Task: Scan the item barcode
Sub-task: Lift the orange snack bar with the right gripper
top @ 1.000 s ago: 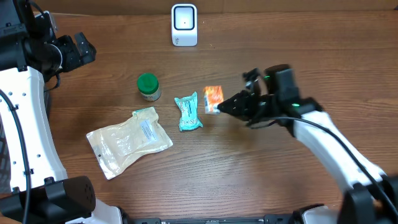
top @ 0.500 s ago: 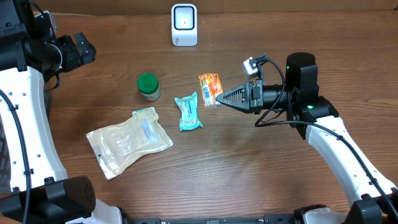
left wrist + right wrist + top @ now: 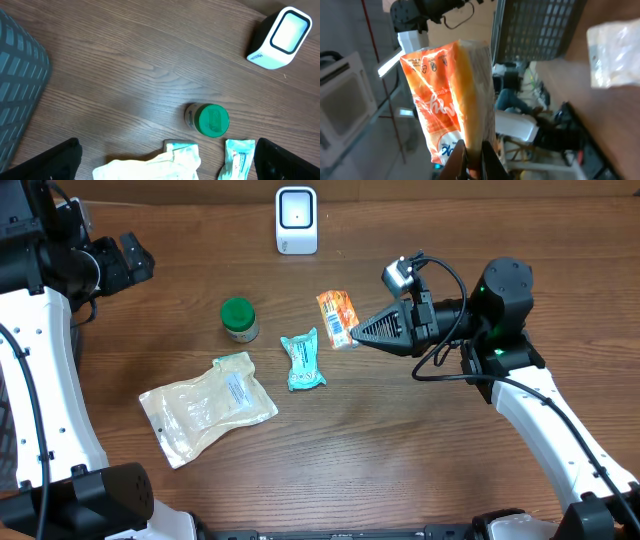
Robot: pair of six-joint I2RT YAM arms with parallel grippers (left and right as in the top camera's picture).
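One orange packet (image 3: 338,319), glossy and crinkled foil, is the item in play. It hangs clear of the desk (image 3: 400,460), pinched by its lower edge in the right jaws, which are clamped tight on it. In the right wrist view it stands upright, with a small white label patch near the grip. It sits just right of a teal sachet (image 3: 302,361) with crimped ends, and down-right of the scanner (image 3: 296,220), a rounded white box with a dark-framed window. A squat jar (image 3: 238,318) with a green lid stands left of the packet. Further left lies a flat, wrinkled clear pouch (image 3: 207,405). Left jaws are spread wide and holding nothing, far off at the desk's left edge. The wood grain is dark brown.
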